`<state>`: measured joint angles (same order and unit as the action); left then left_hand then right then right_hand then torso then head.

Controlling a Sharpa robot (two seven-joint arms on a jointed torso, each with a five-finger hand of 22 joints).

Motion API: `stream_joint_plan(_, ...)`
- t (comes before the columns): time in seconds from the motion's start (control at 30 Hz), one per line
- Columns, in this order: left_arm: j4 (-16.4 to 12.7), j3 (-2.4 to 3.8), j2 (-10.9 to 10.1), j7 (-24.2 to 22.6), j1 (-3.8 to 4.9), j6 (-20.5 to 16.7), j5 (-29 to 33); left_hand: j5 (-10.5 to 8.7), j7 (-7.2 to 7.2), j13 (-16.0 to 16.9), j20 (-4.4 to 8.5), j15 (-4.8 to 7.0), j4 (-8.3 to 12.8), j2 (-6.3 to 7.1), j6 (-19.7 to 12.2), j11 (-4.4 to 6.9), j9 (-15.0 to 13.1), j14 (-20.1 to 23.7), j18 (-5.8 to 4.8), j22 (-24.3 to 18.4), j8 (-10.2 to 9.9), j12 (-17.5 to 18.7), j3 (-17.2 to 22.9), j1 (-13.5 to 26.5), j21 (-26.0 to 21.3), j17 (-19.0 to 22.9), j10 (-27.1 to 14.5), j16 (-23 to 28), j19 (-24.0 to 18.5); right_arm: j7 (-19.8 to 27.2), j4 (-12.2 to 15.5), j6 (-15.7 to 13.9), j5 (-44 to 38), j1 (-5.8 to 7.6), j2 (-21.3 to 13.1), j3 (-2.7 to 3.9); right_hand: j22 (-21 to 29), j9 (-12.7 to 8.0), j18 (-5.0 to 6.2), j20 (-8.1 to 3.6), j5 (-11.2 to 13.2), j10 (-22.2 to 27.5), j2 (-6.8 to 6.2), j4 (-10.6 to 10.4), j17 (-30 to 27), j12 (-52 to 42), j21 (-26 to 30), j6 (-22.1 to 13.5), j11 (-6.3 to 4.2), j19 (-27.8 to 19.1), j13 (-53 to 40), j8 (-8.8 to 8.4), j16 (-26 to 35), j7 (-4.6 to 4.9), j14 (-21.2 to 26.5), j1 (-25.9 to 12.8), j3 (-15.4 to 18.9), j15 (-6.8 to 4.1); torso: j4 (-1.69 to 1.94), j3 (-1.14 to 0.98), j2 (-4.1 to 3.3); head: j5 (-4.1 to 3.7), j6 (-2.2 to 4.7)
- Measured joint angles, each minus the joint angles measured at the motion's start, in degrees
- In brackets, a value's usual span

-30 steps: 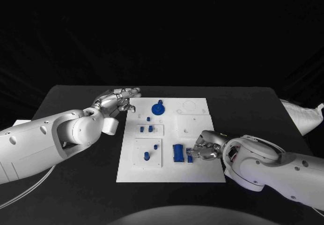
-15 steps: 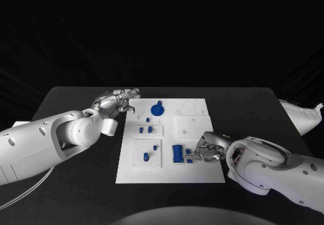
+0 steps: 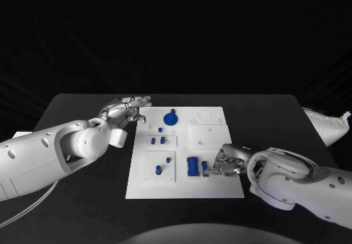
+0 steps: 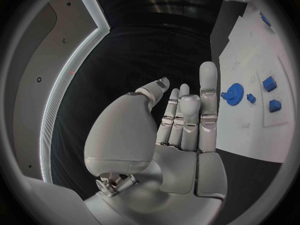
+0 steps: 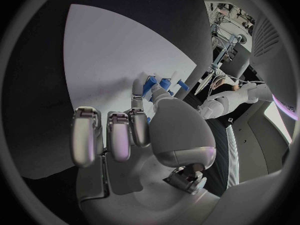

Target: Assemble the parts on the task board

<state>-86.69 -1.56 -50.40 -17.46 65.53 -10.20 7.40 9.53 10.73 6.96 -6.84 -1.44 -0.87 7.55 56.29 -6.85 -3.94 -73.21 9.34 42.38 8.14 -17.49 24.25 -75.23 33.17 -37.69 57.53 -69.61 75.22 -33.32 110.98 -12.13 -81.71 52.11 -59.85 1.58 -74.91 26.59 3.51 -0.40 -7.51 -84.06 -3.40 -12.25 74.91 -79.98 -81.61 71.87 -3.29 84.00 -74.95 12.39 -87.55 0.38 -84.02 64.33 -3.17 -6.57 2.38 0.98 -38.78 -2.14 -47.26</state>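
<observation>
Both hands differ: the right hand point(image 3: 224, 166) has stayed near 4 o'clock on the white board point(image 3: 220, 189), its fingers pinching a small blue piece point(image 3: 204, 166) beside the long blue block point(image 3: 193, 165), so seating seems underway, while the left hand point(image 3: 126, 109) waits at 10 o'clock, fingers apart.

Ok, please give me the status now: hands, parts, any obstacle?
Left hand open at the task board far corner. Right hand at small blue part, grip unclear. Nothing blocking.

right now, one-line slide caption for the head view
Right hand touches a small blue part on the white task board; left hand rests open at its far corner.
</observation>
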Motion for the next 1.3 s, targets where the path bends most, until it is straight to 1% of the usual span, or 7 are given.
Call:
stream_joint_plan(0.77, 0.2, -0.02, 0.0, 0.1, 0.00, 0.1, -0.1, 0.00, 0.00, 0.0, 0.00, 0.00, 0.0, 0.00, 0.0, 0.21, 0.0, 0.0, 0.00, 0.0, 0.0, 0.0, 0.0, 0.0, 0.0, 0.1, -0.2, 0.0, 0.0, 0.5, -2.4, 0.2, -1.0, -0.39, 1.9, 0.01, 0.0, 0.7, 0.00, 0.00, 0.3, -0.1, 0.59, -0.4, 0.0, 0.0, -0.3, -0.4, -0.08, 0.0, 0.0, 0.23, 0.0, -0.03, 0.0, 1.1, 1.8, 0.00, 0.03, 0.01, 0.02, 0.26, -0.52)
stream_joint_plan(0.97, 0.5, -0.11, 0.0, 0.1, -0.01, 0.1, -0.2, 0.00, 0.13, 0.0, 0.00, -0.13, 0.0, 0.00, -0.1, 0.14, 0.0, 0.1, 0.00, 0.0, 0.0, 0.0, 0.0, 0.0, 0.0, 0.4, -0.3, 0.0, 0.0, 4.3, -2.0, -1.7, 1.8, -0.09, 0.3, 0.11, 0.0, 0.8, 0.00, 0.00, -0.5, -0.1, 0.92, -0.7, 0.0, 2.2, 0.9, -1.7, -0.08, 0.0, 0.0, 0.13, 0.5, 0.40, 0.0, 0.7, 3.3, 0.01, -0.07, 0.01, 0.14, 0.33, -0.12)
stream_joint_plan(1.03, 0.6, -0.20, 0.1, 0.1, -0.02, 0.1, -0.2, 0.00, 0.21, 0.0, -0.13, -0.14, -0.2, 0.00, -0.2, 0.00, 0.0, 0.3, 0.00, 0.0, 0.1, -0.3, -0.2, 0.0, -0.1, 0.8, -0.4, 0.0, -0.1, 7.0, -2.6, -2.6, 4.8, 0.68, -0.1, 0.14, 0.2, 0.6, 0.00, 0.00, -1.3, 0.2, 1.35, -0.3, 0.0, 4.7, 2.4, -3.8, 0.34, 0.0, 0.0, -1.20, 1.6, 1.07, 0.0, 1.4, 3.7, 0.00, -0.11, 0.07, 0.22, 0.30, 0.13)
stream_joint_plan(1.07, 0.7, -0.25, 0.1, 0.1, -0.04, 0.1, -0.2, 0.00, 0.21, 0.0, -0.23, -0.16, -0.2, -0.01, -0.2, 0.00, 0.0, 0.7, 0.00, 0.0, 0.3, -0.4, -0.2, 0.0, -0.2, 1.1, -0.4, 0.0, -0.3, 9.2, -3.4, -3.2, 7.4, 1.38, -0.3, 0.20, 1.7, 0.3, 0.00, 0.15, -1.6, 0.2, 1.41, -0.1, 0.0, 7.4, 3.9, -5.2, 0.93, -0.3, -0.1, -2.12, 2.7, 1.67, 0.0, 2.2, 3.9, 0.36, -0.17, 0.12, 0.31, 0.24, 0.31)
stream_joint_plan(1.13, 1.1, -0.29, 0.4, 0.1, -0.10, 0.1, -0.2, 0.00, 0.21, 0.1, -0.12, -0.21, -0.3, -0.31, -0.2, 0.13, 0.0, 1.8, -0.01, -0.1, 0.3, -0.9, -0.6, 0.3, -0.5, 2.7, -0.7, 0.9, -0.9, 13.3, -5.1, -4.2, 12.5, 2.54, -0.4, 0.29, 6.8, -0.6, 1.34, 0.92, -2.1, 0.6, 1.17, 0.9, -0.5, 15.0, 8.3, -8.2, 2.20, -2.6, -0.5, -4.03, 6.1, 3.28, 0.0, 3.7, 4.2, 1.49, -0.26, 0.19, 0.52, 0.17, 0.64)
stream_joint_plan(1.2, 1.6, -0.33, 0.8, 0.1, -0.19, 0.2, 0.0, 0.00, 0.10, 0.1, -0.30, -0.31, -0.5, -0.31, -0.3, 0.01, 0.0, 4.7, 0.00, -0.5, 0.6, -1.5, -1.0, 0.3, -1.4, 7.6, -0.8, 3.4, -2.2, 18.5, -7.5, -5.3, 19.1, 3.68, -0.1, 0.34, 11.3, -1.6, 1.90, 1.70, -2.3, 2.6, 1.96, 2.4, -4.3, 23.7, 12.3, -10.0, 3.13, -4.4, 1.2, -5.63, 9.6, 4.21, 0.0, 6.4, 4.1, 2.11, -0.42, 0.32, 0.83, 0.14, 1.03)
stream_joint_plan(1.3, 2.8, -0.36, 1.7, 0.0, -0.28, 0.2, 0.3, 0.00, 0.00, 0.4, -0.54, -0.46, -0.6, -0.60, -0.4, 0.00, 0.0, 8.6, -0.02, -1.7, 1.1, -2.8, -2.3, 0.6, -3.5, 12.1, -1.2, 7.2, -4.8, 26.3, -12.4, -6.5, 29.5, 5.26, 1.3, 0.29, 29.2, -3.5, 5.78, 2.98, -2.3, 11.7, 3.07, 4.8, -23.6, 48.7, 29.2, -12.5, 4.66, -12.8, 13.1, -7.71, 26.1, 5.65, 5.3, 10.8, 3.3, 3.47, -0.68, 0.59, 1.55, 0.13, 1.68)
